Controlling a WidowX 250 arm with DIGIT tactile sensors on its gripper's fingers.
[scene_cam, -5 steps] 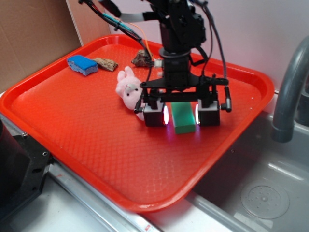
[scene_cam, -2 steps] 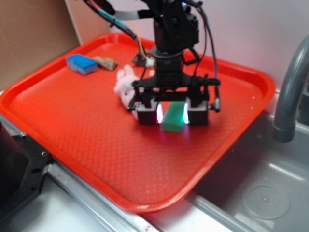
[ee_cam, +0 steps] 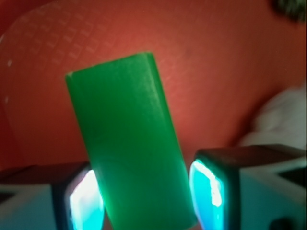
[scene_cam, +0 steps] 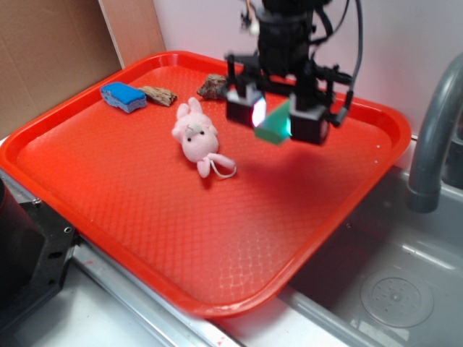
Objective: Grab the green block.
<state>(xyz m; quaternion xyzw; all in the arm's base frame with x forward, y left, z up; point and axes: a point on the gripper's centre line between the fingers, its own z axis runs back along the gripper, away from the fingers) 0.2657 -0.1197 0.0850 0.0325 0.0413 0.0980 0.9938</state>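
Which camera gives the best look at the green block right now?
The wrist view: the green block fills the frame, tilted between the gripper's glowing pads. The exterior view shows only a small green wedge in the gripper, lifted above the red tray.

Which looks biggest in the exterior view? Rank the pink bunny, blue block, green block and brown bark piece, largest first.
1. Pink bunny.
2. Blue block.
3. Unsure: the green block is half hidden in the gripper and lifted, and looks about level with the bark piece.
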